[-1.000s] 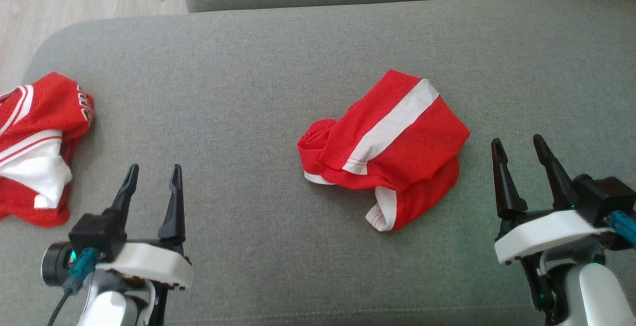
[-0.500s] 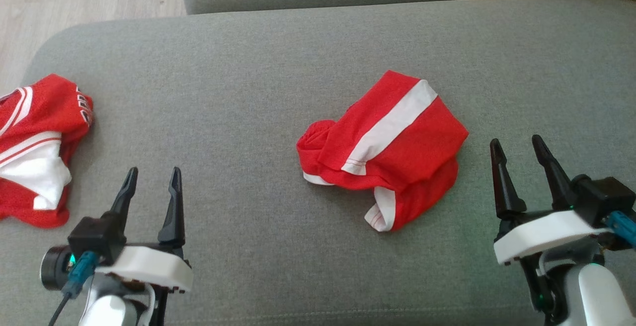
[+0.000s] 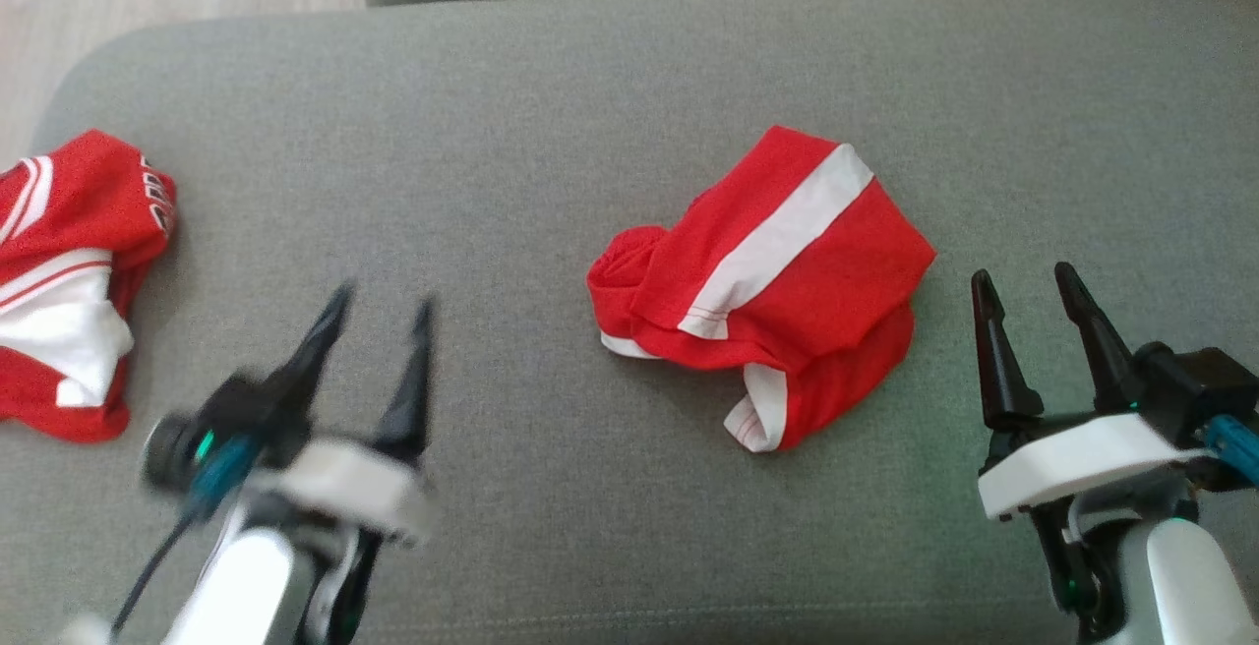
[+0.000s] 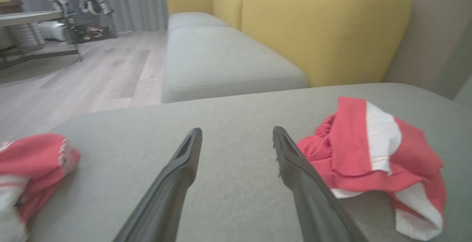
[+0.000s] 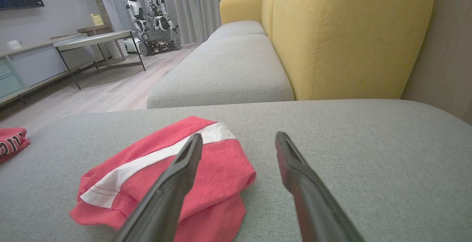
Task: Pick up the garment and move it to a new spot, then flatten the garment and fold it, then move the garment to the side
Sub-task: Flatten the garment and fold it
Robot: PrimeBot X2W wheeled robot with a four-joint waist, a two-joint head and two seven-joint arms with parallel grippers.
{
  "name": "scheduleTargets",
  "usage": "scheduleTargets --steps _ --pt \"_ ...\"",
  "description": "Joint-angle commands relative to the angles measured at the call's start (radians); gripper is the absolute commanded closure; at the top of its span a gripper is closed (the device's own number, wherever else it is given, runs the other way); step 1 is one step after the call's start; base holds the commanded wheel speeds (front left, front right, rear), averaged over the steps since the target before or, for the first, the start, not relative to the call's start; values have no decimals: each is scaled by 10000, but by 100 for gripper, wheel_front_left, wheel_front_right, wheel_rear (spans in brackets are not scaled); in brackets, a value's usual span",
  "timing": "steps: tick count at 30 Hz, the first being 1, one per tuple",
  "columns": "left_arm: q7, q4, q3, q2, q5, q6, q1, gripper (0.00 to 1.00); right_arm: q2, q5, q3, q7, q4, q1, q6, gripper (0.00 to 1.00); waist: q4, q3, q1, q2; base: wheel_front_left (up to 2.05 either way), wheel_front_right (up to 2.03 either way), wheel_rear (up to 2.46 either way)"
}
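The garment (image 3: 787,281) is a crumpled pair of red shorts with a white side stripe, lying in the middle of the grey cushion (image 3: 551,134). It lies at the right in the left wrist view (image 4: 372,164) and low on the left in the right wrist view (image 5: 166,175). My left gripper (image 3: 379,306) hovers open to the garment's left, blurred by motion, nothing between its fingers. My right gripper (image 3: 1023,281) stands open just right of the garment, empty.
A second red and white garment (image 3: 69,281) lies bunched at the cushion's left edge. Beyond the cushion are another grey seat (image 5: 228,68), a yellow sofa back (image 5: 343,31) and wooden floor (image 4: 92,68). Far off stand a table (image 5: 92,39) and another robot (image 5: 147,17).
My left gripper has moved forward and to the right, toward the garment. The head view has shifted slightly. The right gripper and the garment have stayed put.
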Motion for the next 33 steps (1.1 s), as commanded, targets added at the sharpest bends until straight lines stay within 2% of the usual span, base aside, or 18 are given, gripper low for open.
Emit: scheduleTargets --steps 1,11,16,22,23,24,25,33 --pt "310 -357 23 49 39 -322 -1306 0 -49 -14 257 0 -419 -356 -7 0 -40 194 0 0 0 0 0" --pt "2023 523 -2036 -1175 -69 -1827 -3482 0 -49 96 485 -124 -320 -677 -7 0 -636 895 0 0 0 0 0" --pt "2797 1397 -2500 -1605 -475 -2186 -3909 0 -49 194 519 -254 -243 -807 -7 0 -1018 1214 0 0 0 0 0" --pt "3286 2319 -2689 -1679 -697 -2347 -4306 0 -49 331 518 -476 -60 -895 -7 0 -1267 1454 0 0 0 0 0" --pt "3298 2413 -2692 -1671 -685 -2337 -4352 32 -49 344 522 -506 -41 -902 -7 0 -1284 1470 0 0 0 0 0" --pt "3297 2490 -2692 -1658 -679 -2334 -4389 78 -49 359 517 -531 -23 -908 -7 0 -1296 1484 0 0 0 0 0" --pt "3285 2551 -2682 -1641 -680 -2332 -4422 100 -49 378 517 -553 -8 -919 -7 0 -1309 1504 0 0 0 0 0" --pt "2676 2063 -2575 -1486 -420 -2157 -4713 100 -49 453 429 -682 147 -981 -7 0 -1165 1488 0 0 0 0 0"
